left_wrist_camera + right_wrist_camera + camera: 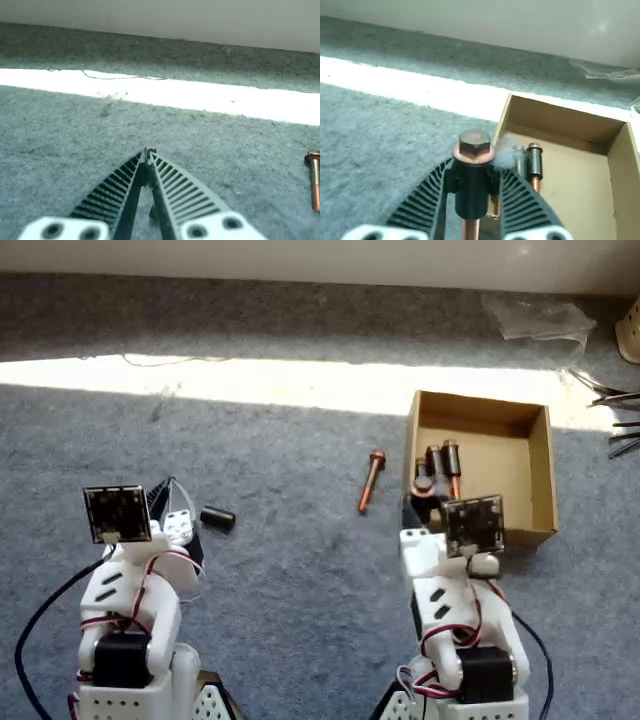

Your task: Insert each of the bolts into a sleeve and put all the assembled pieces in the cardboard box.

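The right wrist view shows the right tool clamped on a black sleeve with a copper bolt seated in it (hex head toward the camera), just at the near corner of the cardboard box. The high view adds assembled pieces lying inside the box. The left tool has its tips pressed together on nothing. On the grey tabletop, the high view places a loose sleeve just beside the left tool. A loose bolt lies between the arms, near the box.
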{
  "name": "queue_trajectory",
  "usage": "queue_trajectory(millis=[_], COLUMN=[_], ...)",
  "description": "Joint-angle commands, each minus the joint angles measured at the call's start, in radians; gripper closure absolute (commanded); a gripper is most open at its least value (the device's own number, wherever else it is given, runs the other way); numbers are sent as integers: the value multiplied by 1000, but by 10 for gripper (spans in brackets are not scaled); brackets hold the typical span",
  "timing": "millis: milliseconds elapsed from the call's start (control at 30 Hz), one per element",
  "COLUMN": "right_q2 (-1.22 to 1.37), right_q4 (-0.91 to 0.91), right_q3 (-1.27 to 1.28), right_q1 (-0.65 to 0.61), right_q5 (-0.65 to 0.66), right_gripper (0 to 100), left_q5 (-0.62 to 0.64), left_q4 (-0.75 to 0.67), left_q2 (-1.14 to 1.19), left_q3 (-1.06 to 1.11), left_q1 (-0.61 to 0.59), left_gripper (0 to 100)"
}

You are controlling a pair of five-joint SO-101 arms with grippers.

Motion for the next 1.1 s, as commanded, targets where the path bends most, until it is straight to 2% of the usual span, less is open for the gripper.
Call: queue_trajectory(millis=[0, 200, 567, 767, 1067], right_q2=[71, 443, 1047, 1302, 1667], right_q4=[16, 16, 16, 16, 16], right_q3=[-174, -398, -769, -895, -1127], right_q1=[48, 101, 228, 228, 282], right_q5=[9, 11, 11, 75, 80], right_gripper=[995, 995, 995, 995, 995], left_q5=[6, 6, 6, 6, 6], left_q4=[-120, -239, -238, -238, -238], left_q2=[-10, -10, -10, -10, -10], left_q3=[74, 168, 174, 174, 174], left_q1=[-12, -12, -13, -13, -13], left_gripper=[979, 979, 979, 979, 979])
